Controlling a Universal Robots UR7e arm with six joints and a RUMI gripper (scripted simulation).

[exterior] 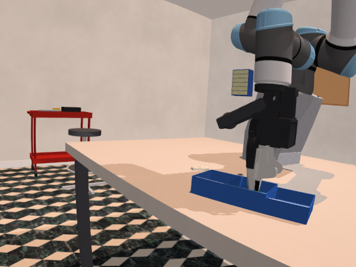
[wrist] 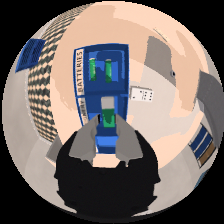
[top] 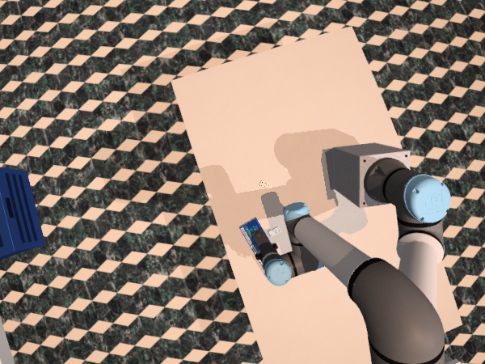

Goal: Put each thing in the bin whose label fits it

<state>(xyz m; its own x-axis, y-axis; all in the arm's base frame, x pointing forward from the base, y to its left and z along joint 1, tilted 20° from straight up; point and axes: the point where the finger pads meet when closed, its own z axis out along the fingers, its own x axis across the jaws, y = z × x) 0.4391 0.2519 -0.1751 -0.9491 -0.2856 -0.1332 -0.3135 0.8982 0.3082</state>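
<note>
- Over the middle compartment of the blue bin row (top: 249, 225) (exterior: 249, 199) (wrist: 103, 94), the gripper (top: 259, 235) (exterior: 254, 187) (wrist: 107, 114) points down, its fingers slightly parted and gripping nothing.
- Between and below the fingertips, the wrist view shows the green piece with a silver end (wrist: 108, 118) inside that middle compartment; the exterior view hides it behind the front wall.
- Two green batteries (wrist: 100, 70) lie side by side in the end compartment, readable from the wrist as "BATTERIES"; the exterior view shows neither them nor any lettering.
- The middle label (wrist: 83, 111) is partly covered, so its full word cannot be read.
- All three compartments show from the exterior, where the row stands upright on the table (top: 267, 121) (exterior: 142, 157) (wrist: 117, 22); the gripper partly covers it in the other two views.
- A white piece with dark marks (top: 274, 231) (wrist: 142, 94) lies just beside the row in the top and wrist views, but is out of sight in the exterior one.
- A second pale piece (top: 264, 184) (exterior: 200, 168) (wrist: 160, 33) lies farther off, visible in all three views.
- Only the exterior view shows the red cart (exterior: 59, 114) and round stool (exterior: 84, 132).
</note>
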